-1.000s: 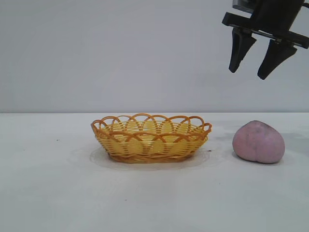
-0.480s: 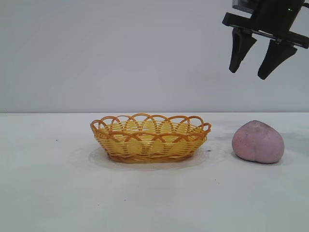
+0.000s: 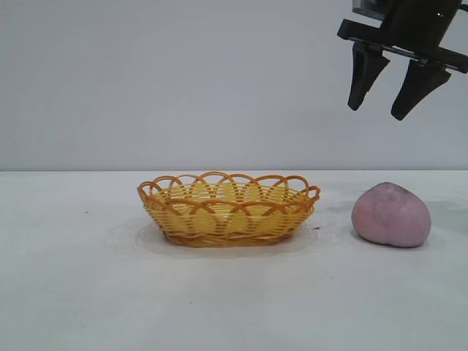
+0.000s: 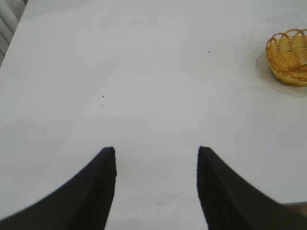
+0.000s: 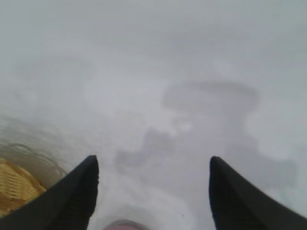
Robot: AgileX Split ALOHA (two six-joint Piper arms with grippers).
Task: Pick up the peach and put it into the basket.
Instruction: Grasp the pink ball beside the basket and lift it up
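Note:
The pinkish-purple peach (image 3: pixel 390 215) sits on the white table to the right of the basket (image 3: pixel 229 208), a shallow yellow woven oval with an orange looped rim. My right gripper (image 3: pixel 376 113) hangs open and empty high above the peach. In the right wrist view only the top of the peach (image 5: pixel 125 225) shows between the open fingers, and a bit of the basket (image 5: pixel 14 189) shows at the edge. My left gripper (image 4: pixel 157 151) is open and empty over bare table, far from the basket (image 4: pixel 290 56); it is out of the exterior view.
The white table (image 3: pixel 88 292) spreads flat around both objects, with a plain grey wall behind. A few small dark specks mark the table.

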